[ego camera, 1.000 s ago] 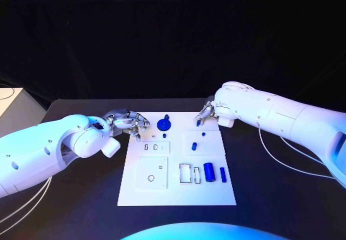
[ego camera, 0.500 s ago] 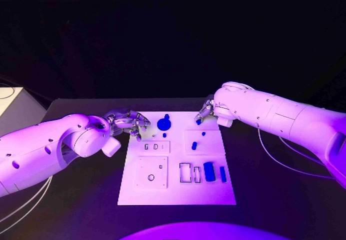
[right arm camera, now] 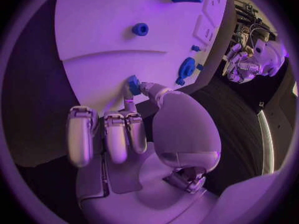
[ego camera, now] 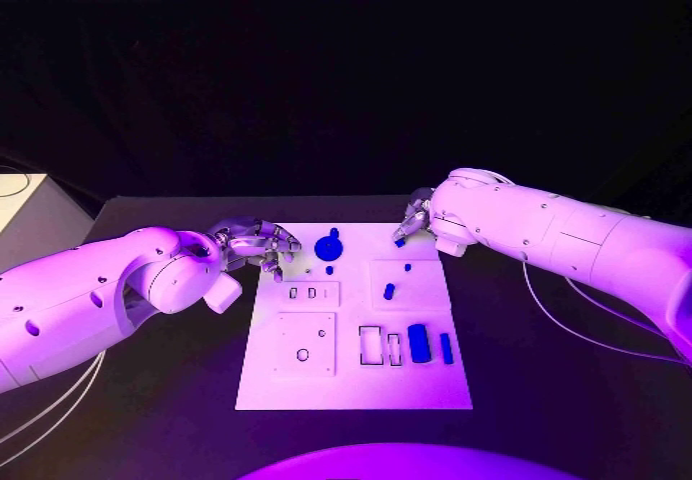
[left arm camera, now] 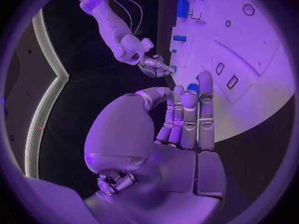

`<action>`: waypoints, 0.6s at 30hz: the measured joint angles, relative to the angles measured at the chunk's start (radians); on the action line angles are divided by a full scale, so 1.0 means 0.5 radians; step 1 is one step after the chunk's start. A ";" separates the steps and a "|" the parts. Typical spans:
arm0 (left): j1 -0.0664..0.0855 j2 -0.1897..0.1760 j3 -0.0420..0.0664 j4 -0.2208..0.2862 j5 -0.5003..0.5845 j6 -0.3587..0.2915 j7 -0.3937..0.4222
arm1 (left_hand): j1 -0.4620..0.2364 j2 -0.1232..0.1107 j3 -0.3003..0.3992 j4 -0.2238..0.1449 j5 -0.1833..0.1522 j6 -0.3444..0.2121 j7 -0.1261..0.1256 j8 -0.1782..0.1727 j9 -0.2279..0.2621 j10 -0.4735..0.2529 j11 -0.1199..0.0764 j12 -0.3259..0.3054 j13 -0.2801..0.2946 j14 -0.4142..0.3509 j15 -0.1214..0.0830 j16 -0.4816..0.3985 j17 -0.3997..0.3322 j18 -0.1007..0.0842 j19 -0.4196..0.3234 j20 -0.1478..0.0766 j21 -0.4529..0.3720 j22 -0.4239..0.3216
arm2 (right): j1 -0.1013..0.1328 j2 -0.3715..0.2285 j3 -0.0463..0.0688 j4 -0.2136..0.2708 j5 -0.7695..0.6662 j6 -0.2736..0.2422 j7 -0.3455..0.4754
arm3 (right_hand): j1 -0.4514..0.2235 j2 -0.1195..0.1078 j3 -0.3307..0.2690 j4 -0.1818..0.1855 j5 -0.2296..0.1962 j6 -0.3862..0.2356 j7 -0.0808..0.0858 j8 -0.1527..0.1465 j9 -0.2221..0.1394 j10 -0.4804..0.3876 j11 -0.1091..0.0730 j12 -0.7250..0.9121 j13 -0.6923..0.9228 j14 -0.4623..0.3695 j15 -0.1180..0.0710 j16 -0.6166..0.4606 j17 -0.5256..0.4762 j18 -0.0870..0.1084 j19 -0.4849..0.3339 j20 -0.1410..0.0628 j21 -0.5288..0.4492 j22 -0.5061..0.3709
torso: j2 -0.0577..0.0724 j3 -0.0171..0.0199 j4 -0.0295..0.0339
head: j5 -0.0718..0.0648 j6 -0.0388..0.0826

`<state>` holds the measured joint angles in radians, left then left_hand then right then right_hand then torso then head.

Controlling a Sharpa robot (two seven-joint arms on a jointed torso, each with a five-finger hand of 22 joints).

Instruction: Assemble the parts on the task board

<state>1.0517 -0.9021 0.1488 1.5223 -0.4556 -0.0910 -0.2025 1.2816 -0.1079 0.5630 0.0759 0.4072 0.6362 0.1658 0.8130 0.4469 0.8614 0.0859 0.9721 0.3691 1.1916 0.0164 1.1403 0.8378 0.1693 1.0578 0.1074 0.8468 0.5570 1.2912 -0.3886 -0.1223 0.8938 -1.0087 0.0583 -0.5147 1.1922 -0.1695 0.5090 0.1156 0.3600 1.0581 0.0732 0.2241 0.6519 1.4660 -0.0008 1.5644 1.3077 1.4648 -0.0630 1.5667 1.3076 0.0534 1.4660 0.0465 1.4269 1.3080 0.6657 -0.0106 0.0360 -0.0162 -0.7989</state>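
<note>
The white task board [ego camera: 353,385] lies in the middle of the black table. My right hand [ego camera: 413,228] hovers at the board's far right corner and pinches a small blue part [ego camera: 400,242] [right arm camera: 133,83] between thumb and a finger. My left hand [ego camera: 255,244] [left arm camera: 186,119] is at the far left corner, fingers straight and holding nothing. Between the hands stands a round blue part [ego camera: 327,246] [right arm camera: 187,67]. A blue cylinder [ego camera: 418,342] and a thin blue bar [ego camera: 446,347] lie on the near right of the board.
More small blue pieces sit on the board: a peg [ego camera: 329,269], an oblong piece [ego camera: 388,292] and a ring [right arm camera: 140,29]. Several empty slots [ego camera: 381,346] mark the board. A white box [ego camera: 26,215] stands at the table's far left edge.
</note>
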 measured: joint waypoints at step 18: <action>-0.001 -0.017 0.000 0.004 -0.001 0.002 0.003 | 0.008 -0.008 0.000 0.000 0.000 0.000 0.000 0.000 -0.002 0.000 0.000 0.000 -0.002 0.000 0.000 0.000 -0.003 0.000 0.000 0.000 0.000 -0.002 | -0.076 -0.426 -0.003 0.758 -0.189 -0.799 0.429 | 0.041 -0.006 -0.020 -0.020 0.008 0.004 -0.010 0.024 0.036 0.004 -0.011 0.000 0.000 0.000 0.000 0.000 0.000 0.000 -0.003 -0.003 0.039 -0.001 | -0.003 0.0031 -0.009 | 0.021 0.003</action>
<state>1.0514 -0.9107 0.1488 1.5242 -0.4560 -0.0900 -0.2011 1.2855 -0.1118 0.5630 0.0759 0.4072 0.6362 0.1657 0.8130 0.4460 0.8614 0.0859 0.9721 0.3681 1.1916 0.0164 1.1403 0.8365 0.1691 1.0578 0.1074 0.8468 0.5562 1.2531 -0.6014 -0.1238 1.2728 -1.1034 -0.3412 -0.3001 1.2127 -0.1726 0.4989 0.1054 0.3639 1.0599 0.0684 0.2361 0.6697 1.4682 -0.0061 1.5644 1.3075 1.4647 -0.0629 1.5667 1.3075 0.0535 1.4643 0.0448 1.4463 1.3077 0.6639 -0.0091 0.0316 -0.0056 -0.7973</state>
